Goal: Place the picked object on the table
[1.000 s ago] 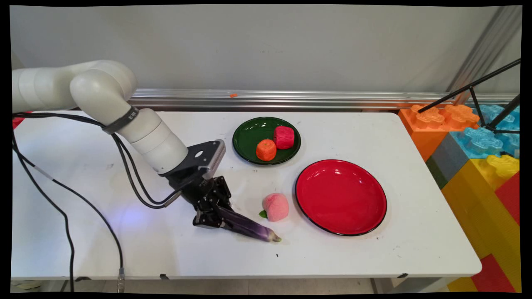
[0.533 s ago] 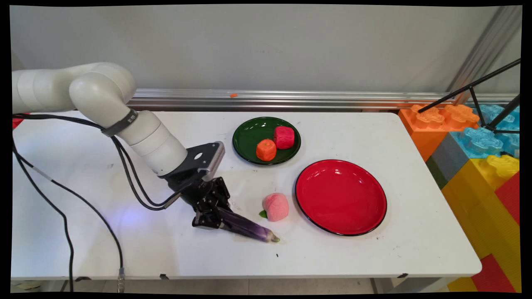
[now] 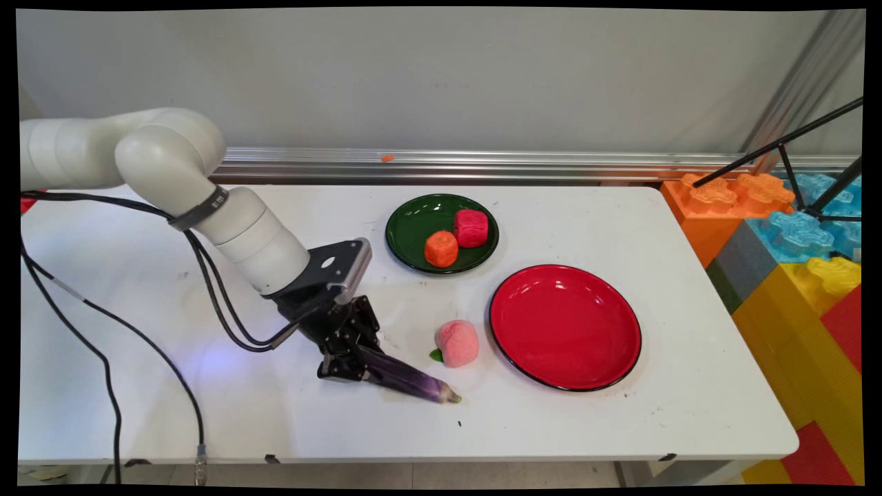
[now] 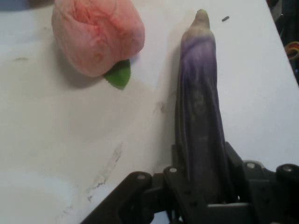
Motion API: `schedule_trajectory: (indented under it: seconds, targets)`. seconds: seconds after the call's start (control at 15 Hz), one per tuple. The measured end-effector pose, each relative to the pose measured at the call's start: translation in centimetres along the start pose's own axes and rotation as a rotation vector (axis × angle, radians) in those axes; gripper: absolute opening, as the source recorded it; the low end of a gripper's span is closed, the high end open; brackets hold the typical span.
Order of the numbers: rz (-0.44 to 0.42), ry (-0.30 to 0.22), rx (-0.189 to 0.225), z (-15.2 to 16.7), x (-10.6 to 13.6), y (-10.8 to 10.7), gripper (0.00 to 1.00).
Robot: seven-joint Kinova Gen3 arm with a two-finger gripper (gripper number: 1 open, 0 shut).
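Low over the counter (image 3: 586,427), our claw (image 3: 344,368) clamps the thick end of a purple eggplant (image 3: 413,381), which looks light, soft and squashy, its tip pointing just past a pink peach (image 3: 457,342) beside the red plate (image 3: 565,327).

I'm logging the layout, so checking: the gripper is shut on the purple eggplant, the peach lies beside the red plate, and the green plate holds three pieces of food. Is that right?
Not quite. The green plate holds two pieces, the orange one and the red one, as the main view shows. The gripper is shut on the purple eggplant, and the peach lies beside the red plate.
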Motion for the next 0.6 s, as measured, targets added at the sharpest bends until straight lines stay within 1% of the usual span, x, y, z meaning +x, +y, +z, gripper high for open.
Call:
schedule_trajectory:
  seconds: [0.07,0.13,0.6]
  targets:
    - [0.000,-0.001,0.000,0.01,-0.04,0.02,0.00]
    - [0.001,-0.001,-0.002,0.01,-0.07,0.06,1.00]
    - [-0.002,0.000,-0.008,-0.10,-0.03,0.26,1.00]
